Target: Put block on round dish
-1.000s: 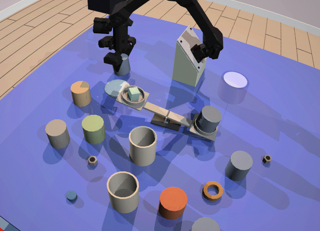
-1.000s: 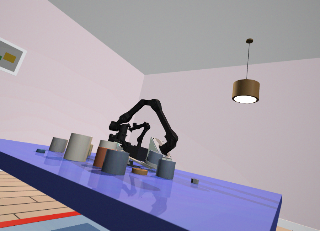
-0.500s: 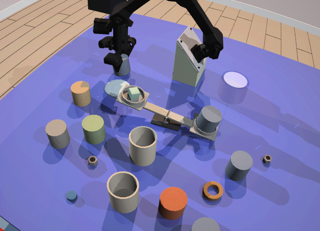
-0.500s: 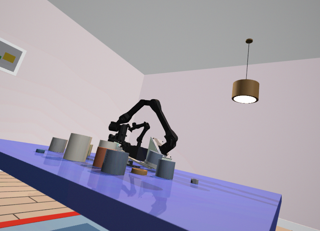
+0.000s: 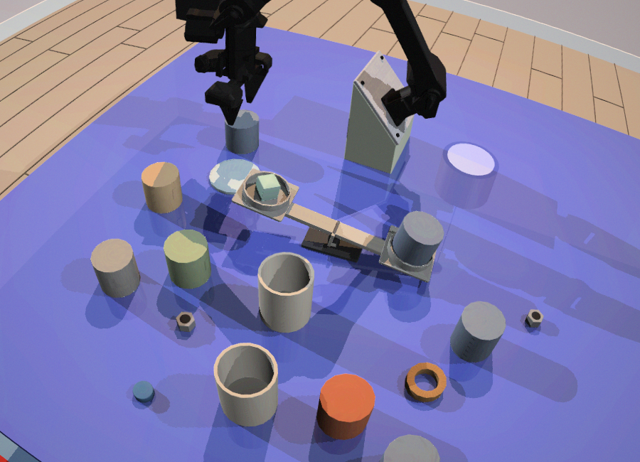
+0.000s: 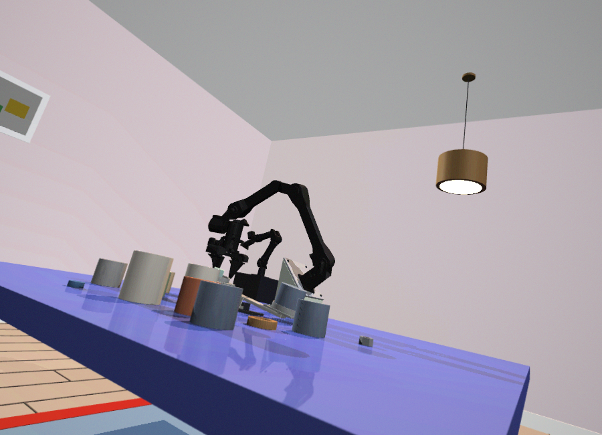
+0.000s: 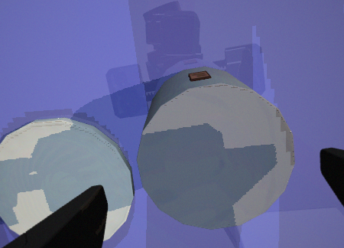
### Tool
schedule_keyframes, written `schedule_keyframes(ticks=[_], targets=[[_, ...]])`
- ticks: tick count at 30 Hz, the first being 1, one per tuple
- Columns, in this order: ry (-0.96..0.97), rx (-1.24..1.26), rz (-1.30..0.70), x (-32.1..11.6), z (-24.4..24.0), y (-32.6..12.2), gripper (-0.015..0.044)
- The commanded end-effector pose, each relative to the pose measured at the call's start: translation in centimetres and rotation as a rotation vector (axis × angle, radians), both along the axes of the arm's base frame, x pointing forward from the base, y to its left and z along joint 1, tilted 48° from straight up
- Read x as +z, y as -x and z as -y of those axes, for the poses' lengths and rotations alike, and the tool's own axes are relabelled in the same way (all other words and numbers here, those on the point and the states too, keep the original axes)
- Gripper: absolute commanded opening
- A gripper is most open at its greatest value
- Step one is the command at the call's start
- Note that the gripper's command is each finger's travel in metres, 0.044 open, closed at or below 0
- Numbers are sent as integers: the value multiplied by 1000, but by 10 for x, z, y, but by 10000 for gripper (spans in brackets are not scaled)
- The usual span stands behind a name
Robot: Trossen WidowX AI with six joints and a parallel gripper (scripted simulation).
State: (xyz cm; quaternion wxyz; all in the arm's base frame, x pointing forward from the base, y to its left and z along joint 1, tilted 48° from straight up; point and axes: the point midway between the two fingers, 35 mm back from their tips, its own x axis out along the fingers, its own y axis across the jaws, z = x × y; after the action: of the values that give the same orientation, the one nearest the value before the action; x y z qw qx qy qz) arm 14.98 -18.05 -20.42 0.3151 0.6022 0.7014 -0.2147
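Note:
My gripper [image 5: 241, 110] [image 6: 224, 271] [image 7: 211, 177] is open above the lifted grey-blue cup, its fingers apart on either side of the cup top in the wrist view. That cup [image 5: 243, 138] [image 7: 206, 179] stands on the table behind the round dish, beside and not above it. The pale blue-white dish [image 5: 217, 176] [image 7: 73, 164] is bare. The pale green block [image 5: 267, 186] lies uncovered in the ringed left holder of the balance [image 5: 314, 220], which is the raised end. The other grey-blue cup [image 5: 419, 235] [image 6: 289, 296] stands slightly tilted on the lowered right end.
A sloped panel box [image 5: 369, 134] stands behind the balance. The hanging lamp's reflection in the tabletop is at the right. An orange-tan cylinder [image 5: 162, 188] is left of the dish, with a green one [image 5: 186, 259] nearer. Two open beige cups [image 5: 285, 305] [image 5: 246, 398] and a red-orange cylinder [image 5: 345, 409] stand in front.

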Motion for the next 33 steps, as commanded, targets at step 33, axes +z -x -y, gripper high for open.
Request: schedule_keyframes(ticks=[33], targets=[[-81,534,547,145,-102,-171,260]])
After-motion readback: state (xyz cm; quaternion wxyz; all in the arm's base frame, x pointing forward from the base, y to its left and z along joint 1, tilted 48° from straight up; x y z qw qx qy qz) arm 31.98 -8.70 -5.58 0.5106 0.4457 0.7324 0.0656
